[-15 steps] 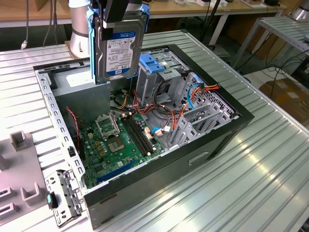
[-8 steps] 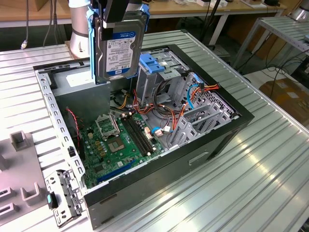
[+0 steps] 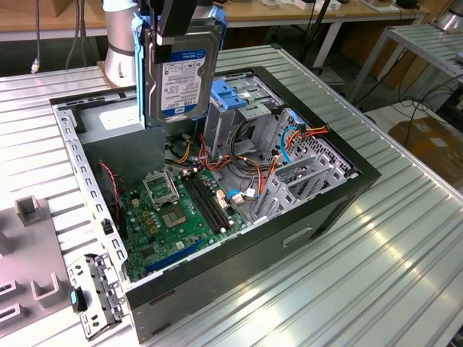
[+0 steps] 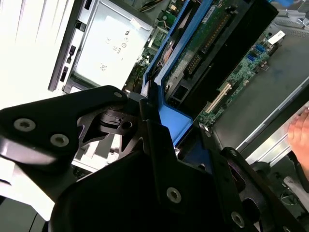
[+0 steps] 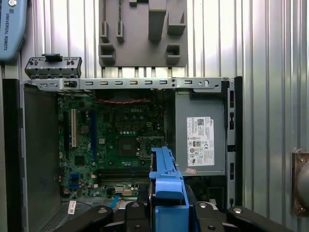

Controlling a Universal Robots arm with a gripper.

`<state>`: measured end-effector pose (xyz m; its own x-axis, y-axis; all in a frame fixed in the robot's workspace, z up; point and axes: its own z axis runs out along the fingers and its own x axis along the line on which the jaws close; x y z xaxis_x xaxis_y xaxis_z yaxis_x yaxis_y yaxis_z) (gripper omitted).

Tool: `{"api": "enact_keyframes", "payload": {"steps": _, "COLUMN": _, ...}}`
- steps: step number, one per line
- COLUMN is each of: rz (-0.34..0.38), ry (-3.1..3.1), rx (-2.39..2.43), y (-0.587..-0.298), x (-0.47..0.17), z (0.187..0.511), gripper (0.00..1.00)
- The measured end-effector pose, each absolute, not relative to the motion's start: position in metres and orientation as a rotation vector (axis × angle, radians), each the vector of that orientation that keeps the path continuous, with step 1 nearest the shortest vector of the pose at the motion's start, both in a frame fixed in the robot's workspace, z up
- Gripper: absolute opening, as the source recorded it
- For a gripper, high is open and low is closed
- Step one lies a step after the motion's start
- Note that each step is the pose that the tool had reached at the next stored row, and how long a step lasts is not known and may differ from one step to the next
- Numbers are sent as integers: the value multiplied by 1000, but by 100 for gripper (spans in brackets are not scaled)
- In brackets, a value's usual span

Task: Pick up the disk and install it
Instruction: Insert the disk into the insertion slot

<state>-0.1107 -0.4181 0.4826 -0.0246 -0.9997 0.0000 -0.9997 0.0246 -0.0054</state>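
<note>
Aloft, silver disk (image 3: 181, 61), white label (image 3: 187, 81), blue rails (image 3: 219, 45), in pincer (image 3: 179, 29)

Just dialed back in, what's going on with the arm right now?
The arm's pincer is shut on the disk, holding it upright in the air above the open computer case. In the first wrist view the motherboard and the grey power supply box lie below it. The disk is not yet installed.
</note>
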Motion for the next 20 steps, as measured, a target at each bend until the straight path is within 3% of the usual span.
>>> {"api": "enact_keyframes", "payload": {"steps": 6, "rz": -6, "ry": 2246, "rx": -2191, "y": -434, "x": -111, "z": 483, "gripper": 37}}
{"api": "enact_keyframes", "payload": {"steps": 20, "rz": -6, "ry": 2246, "rx": -2191, "y": -507, "x": -106, "z": 482, "gripper": 37}}
